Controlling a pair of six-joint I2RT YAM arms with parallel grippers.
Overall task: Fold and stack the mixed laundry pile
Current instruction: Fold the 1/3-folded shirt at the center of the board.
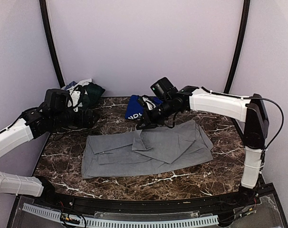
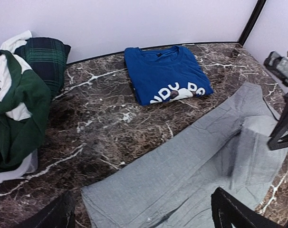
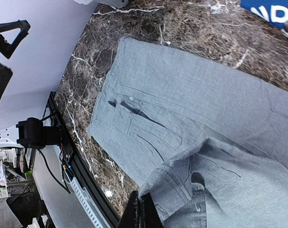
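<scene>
Pinching grey shirt (image 1: pixel 148 152) with right fingers (image 3: pixel 137 216), left fingers (image 2: pixel 234 211) spread; risk of slipping from thin pinch, leaving crooked fold.

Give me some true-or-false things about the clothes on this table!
1. The royal-blue T-shirt with white print lies folded on the dark marble table. True.
2. The light-grey cloth garment sits inside a basket. False: it lies spread on the table.
3. The left hand is wide open and holds nothing. True.
4. The right hand is open. False: it is shut, pinching a fold of the grey garment.
</scene>
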